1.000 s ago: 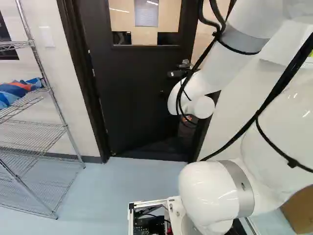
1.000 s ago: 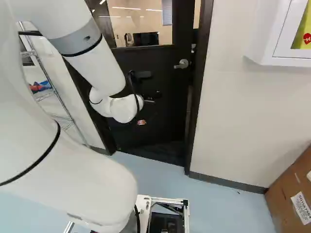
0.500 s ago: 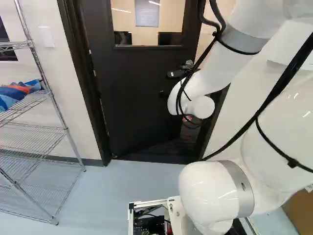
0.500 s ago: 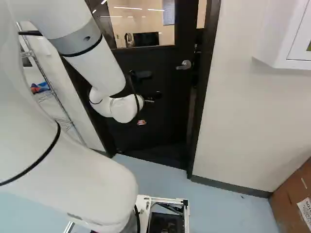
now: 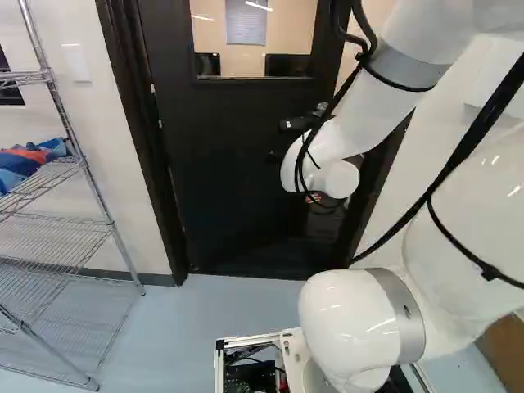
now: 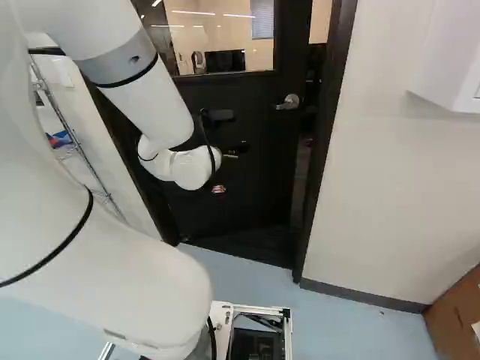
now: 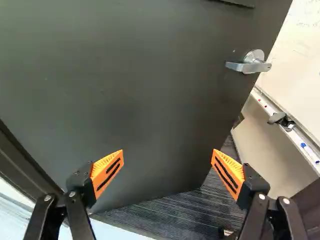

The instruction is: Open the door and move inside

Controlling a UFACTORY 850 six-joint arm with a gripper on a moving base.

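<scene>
Pale blue floor (image 5: 213, 315) meets the dark door (image 6: 255, 180), which stands partly open, swung inward, ahead of the gripper (image 6: 238, 148). Its handle (image 7: 248, 65) is beyond the fingers (image 7: 227, 172), spread wide.

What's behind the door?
Past the door's free edge: dark striped flooring, a ledge along a pale wall. Through its window: a dark screen, a blind. The solid part hides the rest.
</scene>
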